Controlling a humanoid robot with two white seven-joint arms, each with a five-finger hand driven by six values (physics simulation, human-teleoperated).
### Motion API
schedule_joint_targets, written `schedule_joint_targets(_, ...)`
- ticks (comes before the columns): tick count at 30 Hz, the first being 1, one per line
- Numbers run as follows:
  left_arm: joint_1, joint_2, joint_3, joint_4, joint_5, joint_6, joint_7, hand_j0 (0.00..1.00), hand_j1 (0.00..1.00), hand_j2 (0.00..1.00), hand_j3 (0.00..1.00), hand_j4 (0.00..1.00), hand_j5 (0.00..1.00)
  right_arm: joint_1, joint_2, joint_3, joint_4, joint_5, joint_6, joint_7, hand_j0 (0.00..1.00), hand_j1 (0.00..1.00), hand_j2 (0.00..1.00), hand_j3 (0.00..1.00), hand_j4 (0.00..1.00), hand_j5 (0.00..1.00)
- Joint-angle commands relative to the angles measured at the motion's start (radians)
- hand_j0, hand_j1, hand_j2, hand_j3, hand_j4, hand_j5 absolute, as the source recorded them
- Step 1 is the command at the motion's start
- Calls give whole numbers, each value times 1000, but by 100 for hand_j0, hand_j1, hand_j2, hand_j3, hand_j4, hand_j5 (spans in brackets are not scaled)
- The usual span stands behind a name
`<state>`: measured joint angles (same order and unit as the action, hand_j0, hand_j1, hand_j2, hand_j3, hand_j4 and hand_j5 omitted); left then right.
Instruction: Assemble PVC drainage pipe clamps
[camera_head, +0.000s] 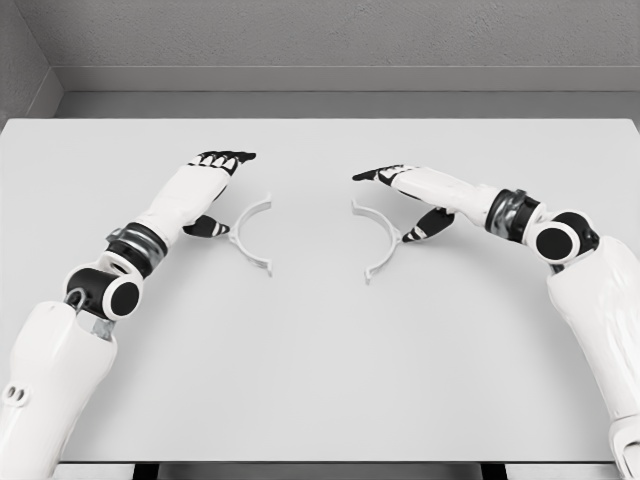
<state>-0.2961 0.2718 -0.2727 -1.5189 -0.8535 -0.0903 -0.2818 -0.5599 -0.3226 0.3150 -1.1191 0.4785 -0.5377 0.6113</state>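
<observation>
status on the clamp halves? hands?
Left hand open, beside left clamp half. Right hand open, beside right clamp half. Halves apart on the table, not joined. Nothing between them.

Matt white table (320, 380), smooth plastic-looking clamp halves (252, 235), glossy white arm shells (600, 300)

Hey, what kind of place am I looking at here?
Probably a simulated test bench, not a real workshop: a plain white table against bare grey walls, holding only two white half-ring clamp pieces, one beside each robot hand.
</observation>
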Motion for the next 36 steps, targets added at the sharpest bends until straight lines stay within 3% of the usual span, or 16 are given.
schedule_joint_targets(1, 0, -2, -2, -1, 2, 0, 1, 100, 100, 100, 100, 100, 100, 0, 4, 1, -1, -8, 2, 0, 100, 100, 100, 100, 100, 100)
schedule_joint_targets(8, -3, -2, -34, -3, 2, 0, 1, 100, 100, 100, 100, 100, 100, 0, 10, 7, -2, -14, 2, 0, 100, 100, 100, 100, 100, 100)
schedule_joint_targets(20, -28, 0, -19, 19, 2, 1, 1, 100, 100, 100, 100, 100, 100, 8, 16, 7, -33, -15, 2, 0, 100, 100, 100, 100, 100, 100)
schedule_joint_targets(30, -98, -29, -30, 128, 1, 1, 1, 100, 100, 100, 100, 100, 100, 9, 16, 7, -47, -15, 2, 0, 100, 100, 100, 100, 100, 100)
schedule_joint_targets(36, -104, -45, -49, 131, 1, 0, 1, 100, 100, 100, 100, 100, 100, 12, 5, 1, -47, -15, 1, 0, 100, 100, 100, 100, 100, 100)
